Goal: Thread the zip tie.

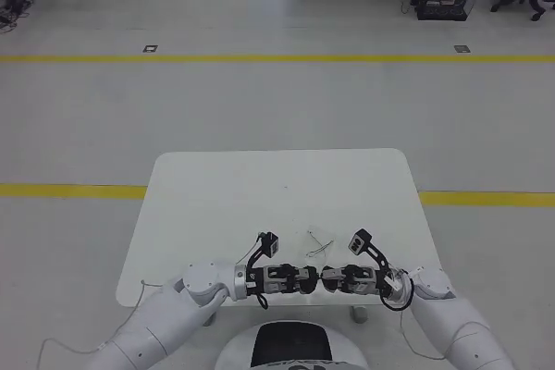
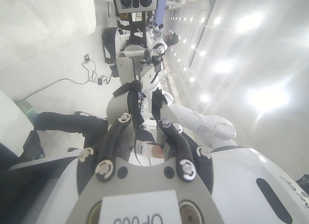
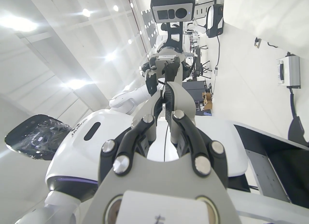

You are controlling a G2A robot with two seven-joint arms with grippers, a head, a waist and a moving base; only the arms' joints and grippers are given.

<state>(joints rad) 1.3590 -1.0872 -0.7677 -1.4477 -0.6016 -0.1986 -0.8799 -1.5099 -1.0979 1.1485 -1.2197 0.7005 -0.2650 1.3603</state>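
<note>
Zip tie (image 1: pixel 320 242) is lying loose and bent on the tabletop (image 1: pixel 259 194), toward the near side, just beyond both end effectors and touching neither. I'm seeing the left end effector (image 1: pixel 312 277) and right end effector (image 1: pixel 328 277) pointing straight at each other, tips almost meeting over the near part of the tabletop. Forearms are lying roughly level in one line, elbows out to each side. Left fingers (image 2: pixel 132 105) are standing apart, a thin dark strand showing between them. Right fingers (image 3: pixel 169 99) are pressing nearly together; a thin dark strand is running between them, and I can't tell what it is.
</note>
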